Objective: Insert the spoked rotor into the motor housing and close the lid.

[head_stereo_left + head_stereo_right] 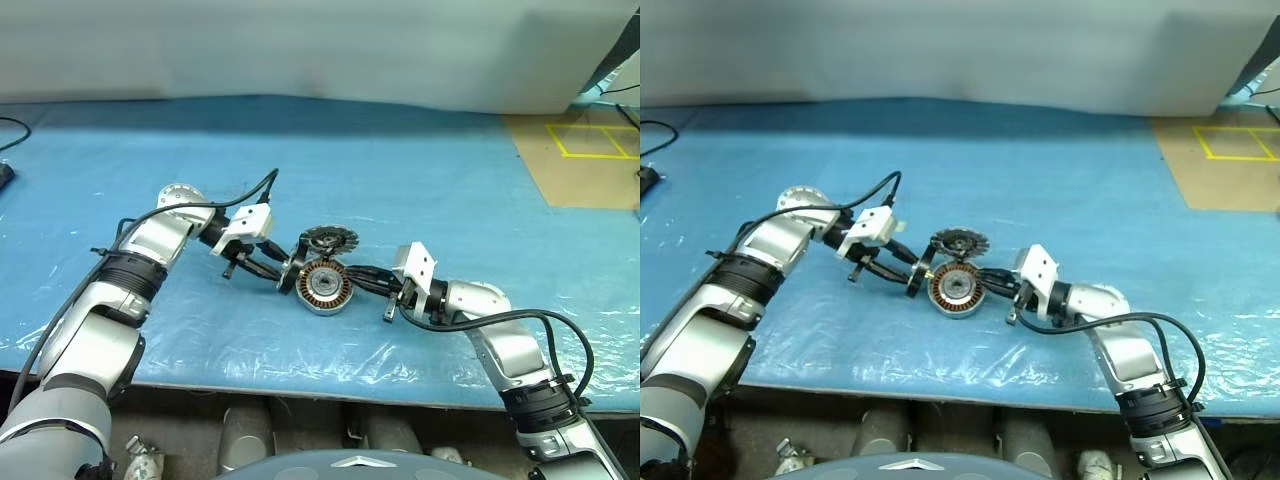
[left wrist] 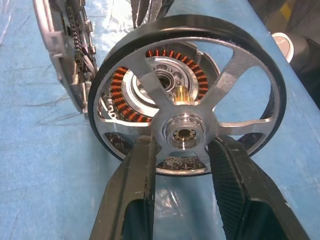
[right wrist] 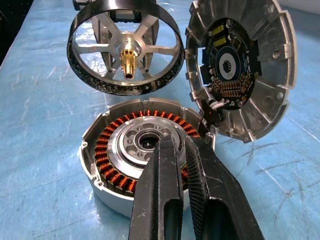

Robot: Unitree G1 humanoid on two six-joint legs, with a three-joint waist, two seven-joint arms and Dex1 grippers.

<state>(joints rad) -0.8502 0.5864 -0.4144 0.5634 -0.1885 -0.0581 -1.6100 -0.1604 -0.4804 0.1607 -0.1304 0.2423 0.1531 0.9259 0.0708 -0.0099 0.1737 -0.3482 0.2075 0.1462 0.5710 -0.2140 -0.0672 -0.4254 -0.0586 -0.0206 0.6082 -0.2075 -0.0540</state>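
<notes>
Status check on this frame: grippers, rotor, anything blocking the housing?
Left gripper holds spoked rotor off the table, facing motor housing. Right gripper shut, empty, at housing rim. Lid hinged open, upright beside it. Nothing blocking.

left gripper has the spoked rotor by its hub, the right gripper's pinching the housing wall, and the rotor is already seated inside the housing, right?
Not quite: the spoked rotor isn't seated. The right wrist view shows it in the air, apart from the motor housing, whose copper windings lie uncovered. The left gripper has it by its hub, but the right gripper isn't pinching the housing wall.
</notes>
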